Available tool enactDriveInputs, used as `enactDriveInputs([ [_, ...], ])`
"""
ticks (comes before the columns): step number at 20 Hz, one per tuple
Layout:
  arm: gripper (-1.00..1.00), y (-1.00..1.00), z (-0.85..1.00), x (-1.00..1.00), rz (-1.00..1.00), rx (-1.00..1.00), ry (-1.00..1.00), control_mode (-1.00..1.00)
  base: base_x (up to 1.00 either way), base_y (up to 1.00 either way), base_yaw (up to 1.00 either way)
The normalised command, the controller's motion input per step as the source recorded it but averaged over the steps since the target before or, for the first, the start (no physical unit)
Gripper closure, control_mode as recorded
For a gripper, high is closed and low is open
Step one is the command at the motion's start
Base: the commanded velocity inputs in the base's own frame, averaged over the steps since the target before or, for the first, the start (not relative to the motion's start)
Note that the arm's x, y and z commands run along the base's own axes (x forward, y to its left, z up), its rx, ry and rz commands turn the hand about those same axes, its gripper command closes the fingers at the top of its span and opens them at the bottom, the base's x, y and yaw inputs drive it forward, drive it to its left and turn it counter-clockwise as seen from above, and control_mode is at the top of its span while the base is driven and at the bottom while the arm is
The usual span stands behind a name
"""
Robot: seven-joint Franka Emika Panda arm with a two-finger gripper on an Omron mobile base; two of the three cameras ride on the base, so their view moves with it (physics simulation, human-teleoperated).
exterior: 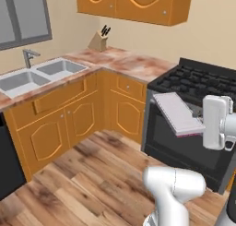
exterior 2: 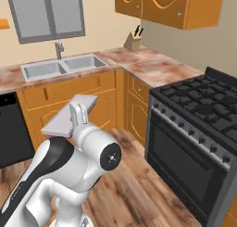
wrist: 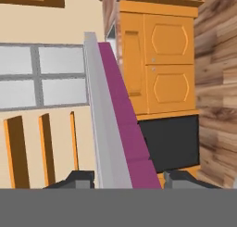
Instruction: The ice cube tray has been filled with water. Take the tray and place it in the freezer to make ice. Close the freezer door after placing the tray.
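The ice cube tray [exterior: 176,111] hangs in the air in front of the stove, its pale lavender-grey top up and a magenta edge underneath. My gripper [exterior: 201,128] is shut on its near end. In the right base view the tray [exterior 2: 65,117] sticks out to the left past my gripper [exterior 2: 78,116], level with the sink cabinets. In the hand view the tray [wrist: 113,119] runs edge-on away from my gripper [wrist: 126,180], grey face on the left and magenta face on the right, with a dark fingertip on each side. The freezer and the freezer door are out of view.
A black stove with oven [exterior: 193,82] stands at the right. A marble counter carries a double sink [exterior: 39,75] and a knife block [exterior: 98,40]. Orange cabinets [exterior: 83,114] line the corner, with a black dishwasher [exterior 2: 11,129] at the left. Wood floor [exterior: 92,174] lies below.
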Motion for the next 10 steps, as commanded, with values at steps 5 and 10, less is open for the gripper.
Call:
enactDriveInputs([
  [5, 1.00, 0.00, 0.00, 0.00, 0.00, 0.00, 0.00, 1.00, -0.84, 0.51, -0.38],
  [10, 1.00, 0.00, 0.00, 0.00, 0.00, 0.00, 0.00, 1.00, -0.74, 0.38, -0.44],
])
